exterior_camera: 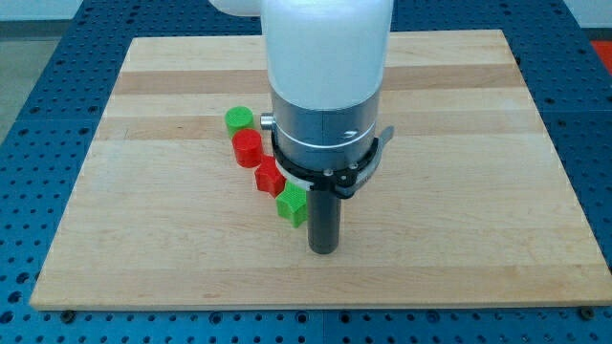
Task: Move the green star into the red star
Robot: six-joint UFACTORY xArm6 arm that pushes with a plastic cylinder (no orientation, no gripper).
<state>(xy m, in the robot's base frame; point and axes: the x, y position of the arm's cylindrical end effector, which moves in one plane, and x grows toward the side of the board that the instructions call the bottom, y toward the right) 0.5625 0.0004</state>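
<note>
Wooden board (459,143) lies on blue perforated table (29,115).

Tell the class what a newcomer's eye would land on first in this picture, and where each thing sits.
First comes the big white and silver arm, hanging from the view's top over the middle of the wooden board. Its dark rod ends at my tip, just right of and below the green star. Then a slanting row of four blocks: green cylinder, red cylinder, red star, then the green star.
</note>
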